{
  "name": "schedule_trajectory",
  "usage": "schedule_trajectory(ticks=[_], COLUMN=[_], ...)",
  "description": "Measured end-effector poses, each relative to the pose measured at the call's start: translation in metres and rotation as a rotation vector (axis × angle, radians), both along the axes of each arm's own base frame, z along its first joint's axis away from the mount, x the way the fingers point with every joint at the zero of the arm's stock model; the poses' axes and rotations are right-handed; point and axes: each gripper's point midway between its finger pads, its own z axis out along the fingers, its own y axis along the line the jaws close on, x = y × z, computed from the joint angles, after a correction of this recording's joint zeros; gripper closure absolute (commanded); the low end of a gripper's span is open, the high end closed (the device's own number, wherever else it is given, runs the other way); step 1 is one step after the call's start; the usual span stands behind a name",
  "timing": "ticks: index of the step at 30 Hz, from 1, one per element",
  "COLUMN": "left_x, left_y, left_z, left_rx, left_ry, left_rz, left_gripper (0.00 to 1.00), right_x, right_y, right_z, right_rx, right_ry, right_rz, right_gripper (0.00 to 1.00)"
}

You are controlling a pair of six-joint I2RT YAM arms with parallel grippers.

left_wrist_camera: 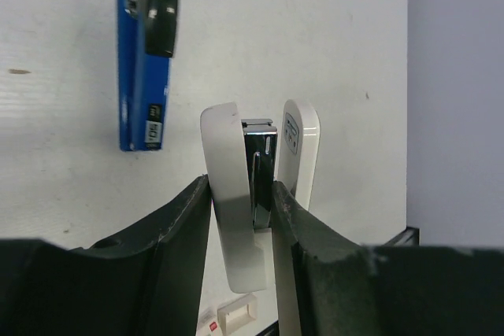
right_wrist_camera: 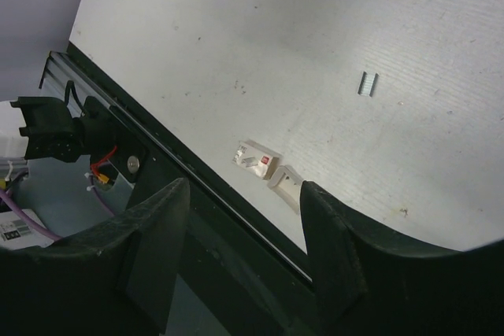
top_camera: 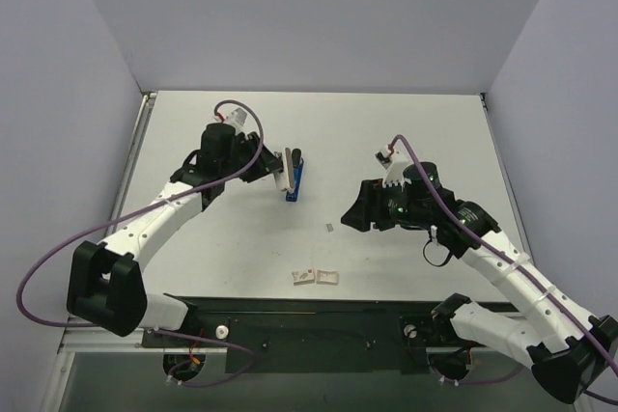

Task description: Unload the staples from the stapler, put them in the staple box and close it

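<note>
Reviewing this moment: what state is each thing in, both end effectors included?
blue stapler: lying on the table, not gripped.
staples: short strip lying loose on the table, outside the stapler.
white-and-metal piece: clamped between fingers, off the table.
left end effector: shut on the white-and-metal piece.
right end effector: open, empty.
small box and its open tray: lying by the table's near edge.

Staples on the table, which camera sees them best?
The right wrist view: the staples lie uncovered on the table, a short grey strip. The top view shows them only as a tiny grey speck. The left wrist view does not show them.
</note>
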Motion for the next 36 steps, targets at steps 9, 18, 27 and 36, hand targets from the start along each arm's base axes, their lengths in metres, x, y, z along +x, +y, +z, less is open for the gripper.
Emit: schedule_trajectory(ticks=[9, 18, 27, 36], left_x=[-0.059, -0.106, -0.127, -0.135], left_y=[-0.045, -0.074, -0.082, -0.088], left_z=[0.034, 0.046, 0.057, 0.061], left_rx=[0.055, 0.096, 0.094, 0.083], left_ry=[-0.126, -0.194, -0.234, -0.237], left_rz=[-0.215, -0.352, -0.375, -0.379], left_gripper=[1.0, 1.0, 1.0, 1.0], right_x=[-0.003, 0.008, 0.021, 0.029], right_y=[0.008, 0.018, 0.032, 0.047], right_z=[0.021, 0.038, 0.049, 0.05], right_rx=[0.062, 0.16, 0.264, 0.3], right_ry=[0.005, 0.022, 0.024, 0.022], right_rz=[0.01, -0.075, -0.167, -0.203], right_gripper=[0.44, 0.43, 0.42, 0.42])
